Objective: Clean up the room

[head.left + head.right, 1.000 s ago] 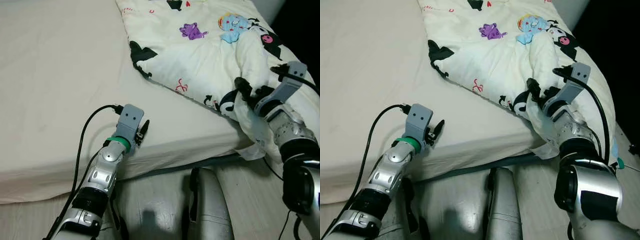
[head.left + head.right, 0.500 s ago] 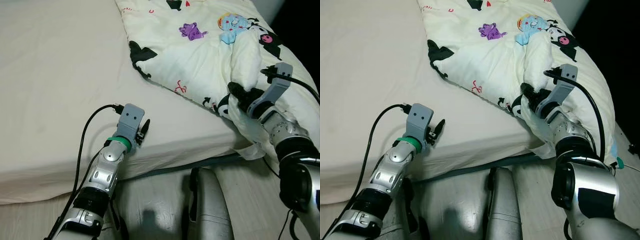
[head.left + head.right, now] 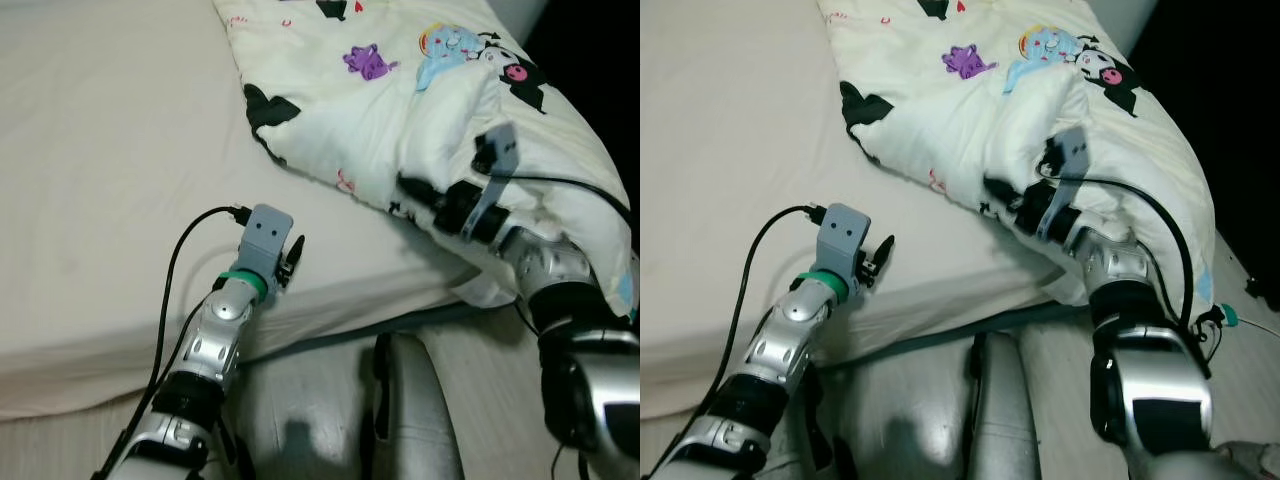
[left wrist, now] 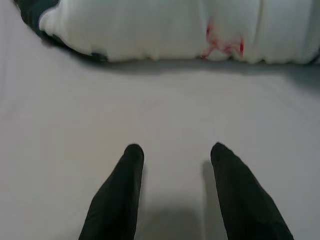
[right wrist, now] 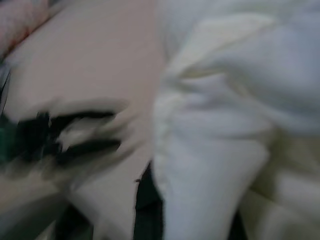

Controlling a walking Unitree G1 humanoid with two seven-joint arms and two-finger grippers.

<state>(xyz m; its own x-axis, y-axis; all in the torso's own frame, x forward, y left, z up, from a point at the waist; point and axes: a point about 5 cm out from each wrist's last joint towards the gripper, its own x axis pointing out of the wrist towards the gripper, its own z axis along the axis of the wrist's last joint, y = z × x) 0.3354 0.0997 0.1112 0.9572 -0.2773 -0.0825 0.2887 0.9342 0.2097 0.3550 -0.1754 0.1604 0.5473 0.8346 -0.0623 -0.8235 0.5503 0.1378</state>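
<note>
Comforter (image 3: 420, 110), cream-white and printed with small cartoon figures in purple, blue, pink, black and red, is lying across the right portion of the bed (image 3: 110, 170), its bulk draping over the bed's right edge and near right corner. Its near hem is running diagonally across the beige sheet, and a black printed patch is sitting at the hem's left end. The rest of the sheet to the left is lying smooth and bare.

Right gripper (image 3: 415, 190) is reaching in from the right side and is pressing into the folds of the comforter close to the bed's near edge; its black fingers are buried in the fabric, and whether they are spread or pinching cannot be told, since the right wrist view is blurred and is showing mostly white bunched cloth (image 5: 215, 125).

Left gripper (image 4: 172, 155) is resting low over the sheet near the bed's near edge, well apart from the comforter's hem, with its two black fingers (image 4: 120, 195) spread apart and nothing between them. A black cable (image 3: 175, 270) is looping from the left wrist down along the silver forearm.
</note>
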